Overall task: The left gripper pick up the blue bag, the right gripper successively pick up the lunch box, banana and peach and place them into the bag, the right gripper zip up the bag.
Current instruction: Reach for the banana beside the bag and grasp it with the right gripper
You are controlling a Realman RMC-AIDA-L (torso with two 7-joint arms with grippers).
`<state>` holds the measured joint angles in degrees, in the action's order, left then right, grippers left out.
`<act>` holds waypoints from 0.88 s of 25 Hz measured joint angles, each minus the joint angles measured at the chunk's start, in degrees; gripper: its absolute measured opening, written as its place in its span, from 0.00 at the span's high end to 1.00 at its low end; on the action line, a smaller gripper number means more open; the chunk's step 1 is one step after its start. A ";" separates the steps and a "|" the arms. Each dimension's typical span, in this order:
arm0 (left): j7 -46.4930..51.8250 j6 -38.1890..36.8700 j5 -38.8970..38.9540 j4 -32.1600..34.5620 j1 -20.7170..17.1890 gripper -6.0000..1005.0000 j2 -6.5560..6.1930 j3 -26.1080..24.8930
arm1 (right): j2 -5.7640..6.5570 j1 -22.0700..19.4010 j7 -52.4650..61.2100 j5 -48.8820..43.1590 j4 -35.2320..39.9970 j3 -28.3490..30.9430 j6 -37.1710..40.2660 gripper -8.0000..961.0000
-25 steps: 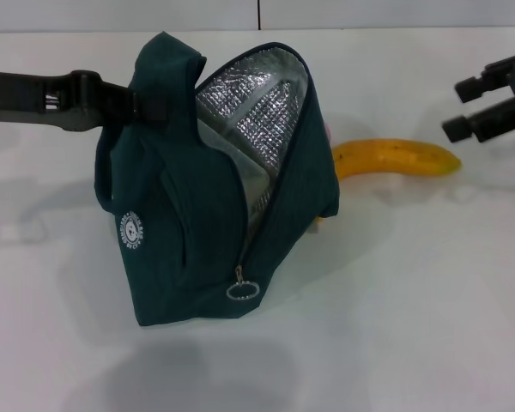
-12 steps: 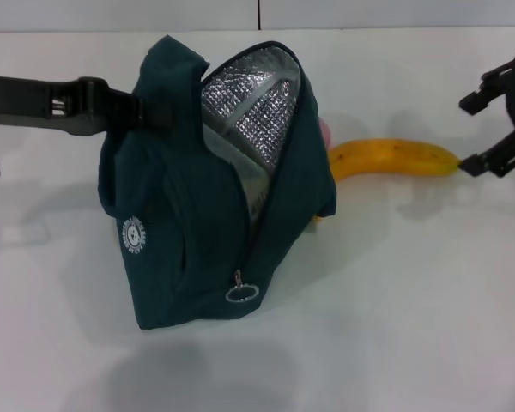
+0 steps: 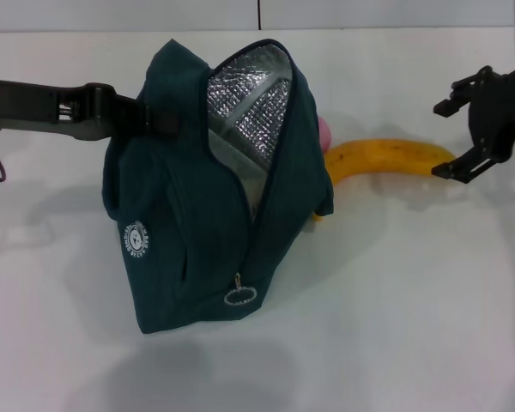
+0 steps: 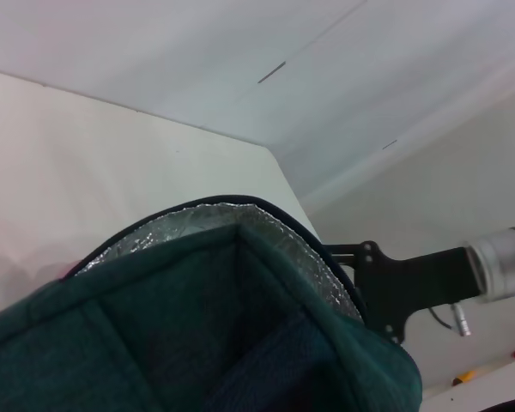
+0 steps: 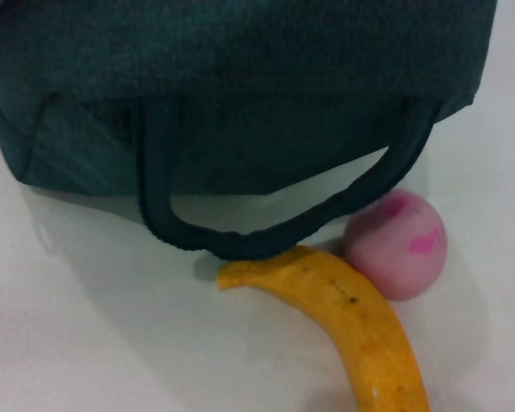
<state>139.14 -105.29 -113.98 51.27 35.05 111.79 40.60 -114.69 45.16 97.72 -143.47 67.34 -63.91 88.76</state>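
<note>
Two claws are at work over the white table [image 3: 395, 309]. The left claw [image 3: 146, 118] reaches in from the left side and is clamped on the upper edge of the blue bag [image 3: 206, 232], holding it up so its mouth gapes and the silver foil lining [image 3: 249, 107] shows. The bag's bottom rests on the table just below that claw; its white round logo [image 3: 135, 239] and ring zip pull [image 3: 240, 295] face the head camera, lower on the fabric than the grip. Inside the opening a pale edge shows, too unclear to name.

The right claw [image 3: 453, 137] hangs with its fingers apart, one fingertip [image 3: 443, 106] higher and the other close to the far end of the banana [image 3: 386, 158]; whether it touches the fruit cannot be told. The banana lies flat on the table, stretching from this claw toward the bag, its near tip under the bag's side. In the right wrist view the banana [image 5: 352, 318] lies just beside the peach [image 5: 396, 245], apparently touching it, and a loop handle [image 5: 266, 232] of the bag droops over the banana's tip. From the head view only a sliver of the peach [image 3: 325, 133] peeks out behind the bag, between the bag and the banana.
</note>
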 joint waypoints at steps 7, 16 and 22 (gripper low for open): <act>0.00 0.00 -0.07 0.00 0.19 0.95 0.25 0.26 | -0.34 1.71 -1.18 -0.17 -9.05 -0.72 -7.84 0.09; -0.05 0.00 -0.06 0.08 0.47 0.95 0.56 1.31 | 0.86 4.80 -2.10 0.43 -19.80 0.13 -14.39 0.09; -0.51 0.01 -0.02 -0.01 0.84 0.95 0.94 1.50 | 1.41 6.03 -2.21 0.47 -23.89 2.86 -16.58 0.09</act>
<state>138.63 -105.28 -114.00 51.27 35.89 112.73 42.10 -113.28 51.20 95.51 -143.01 43.45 -61.05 72.18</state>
